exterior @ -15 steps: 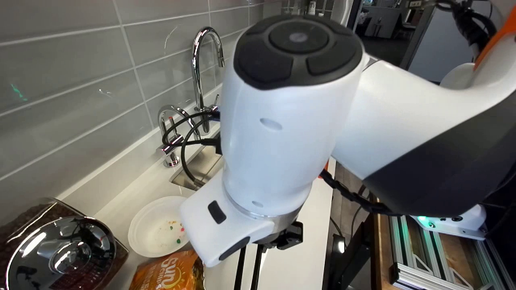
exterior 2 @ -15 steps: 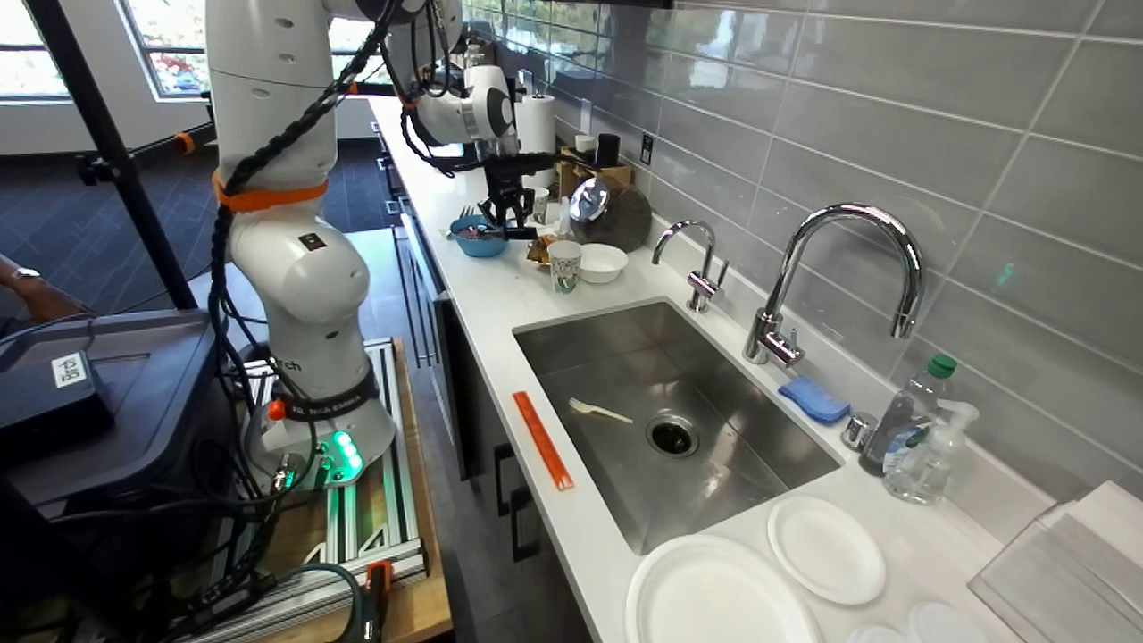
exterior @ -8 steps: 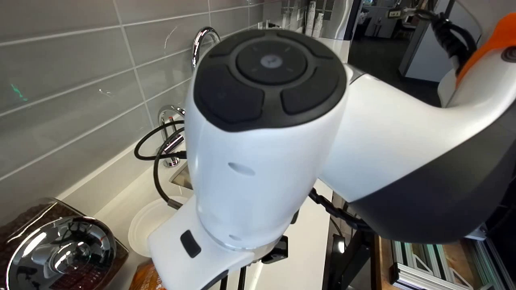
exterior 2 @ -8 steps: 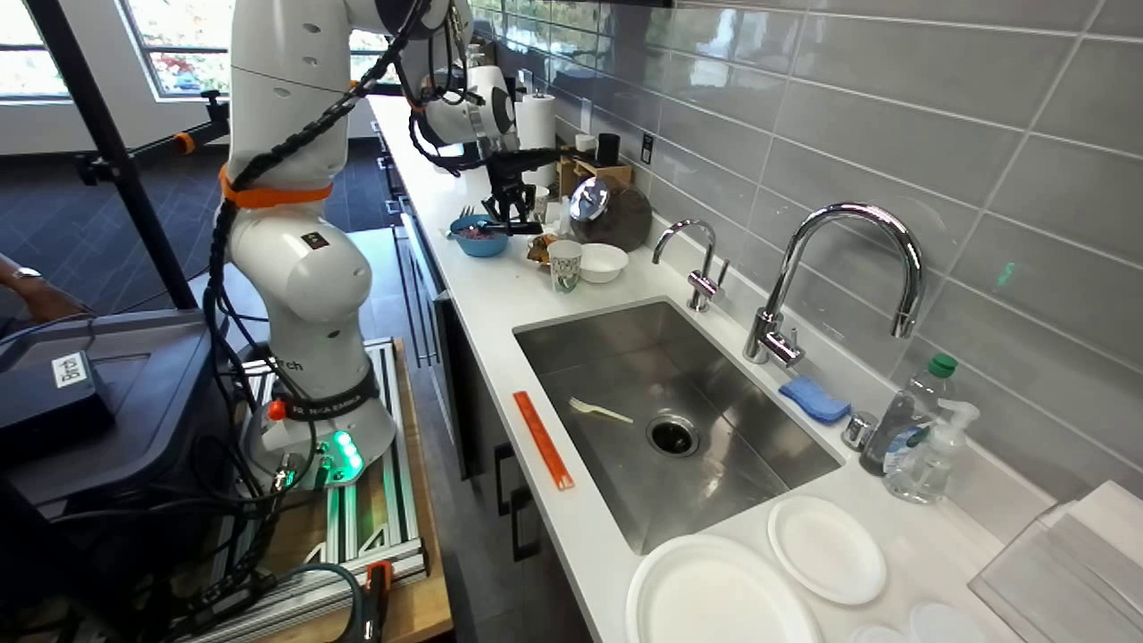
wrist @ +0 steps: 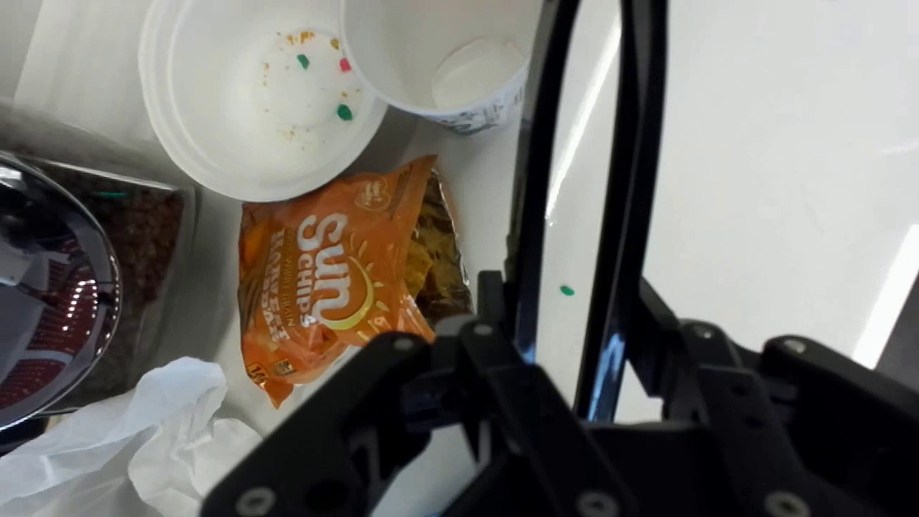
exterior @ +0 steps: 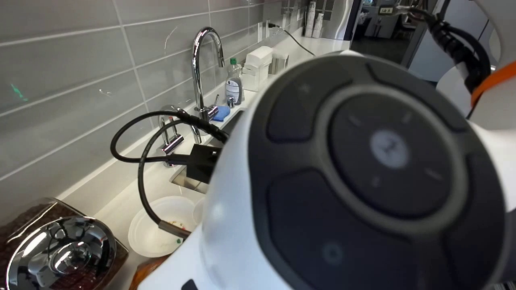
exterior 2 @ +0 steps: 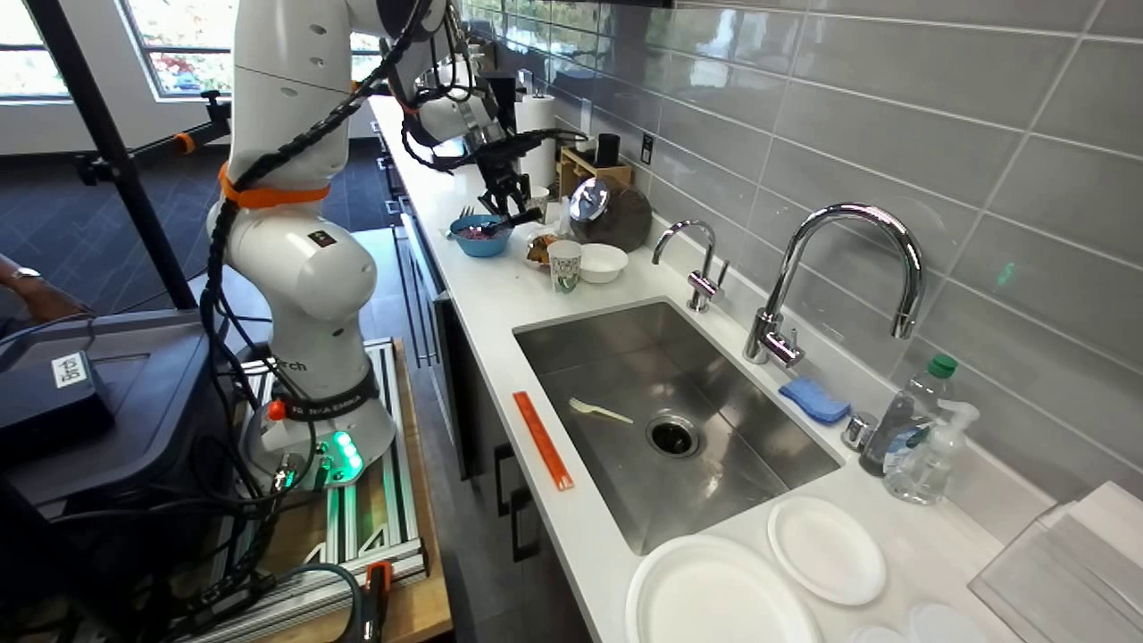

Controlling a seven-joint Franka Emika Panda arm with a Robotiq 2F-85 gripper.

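Claw around black tongs

The hand, low in the frame, holds black tongs reaching the top edge. Left of centre lies an opened orange chip bag.

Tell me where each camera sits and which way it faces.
Wrist view: wrist-mounted, looking down at the chip bag; claw and black tool show.
Exterior view: high near the white bowl, facing the tall faucet; arm looms close.
Exterior view: high near the plates, facing the sink; arm and claw show.
Both exterior views share the tall faucet.
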